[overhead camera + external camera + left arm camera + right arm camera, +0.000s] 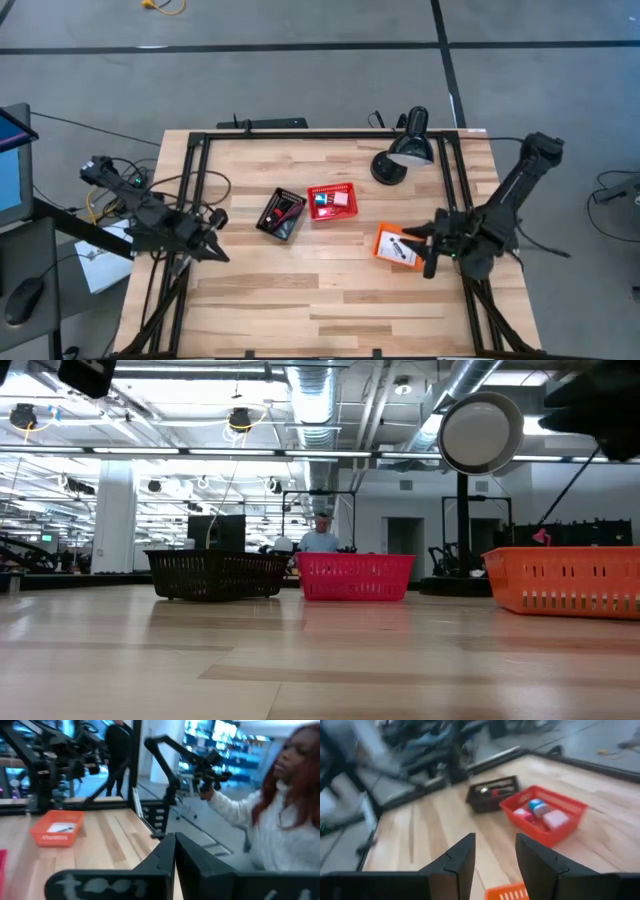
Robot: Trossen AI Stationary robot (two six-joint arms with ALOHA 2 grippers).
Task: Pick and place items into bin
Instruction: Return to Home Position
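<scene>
Three small bins stand on the wooden table. The orange bin (397, 245) holds a white card with a black piece. The red bin (331, 201) (545, 812) holds a blue cube (535, 804), a pink block (555, 819) and a red-pink piece. The black bin (281, 214) (492, 792) holds a black-and-red stick. My right gripper (430, 252) (495, 857) is open over the right part of the orange bin, above the table. My left gripper (215, 248) (175, 855) is shut near the table's left edge, holding nothing.
A black desk lamp (405, 155) (480, 435) stands at the far right, behind the orange bin. Black frame rails run along the table's left, right and far edges. A person in a white top (285, 835) is beside the table. Bare wood lies along the near side.
</scene>
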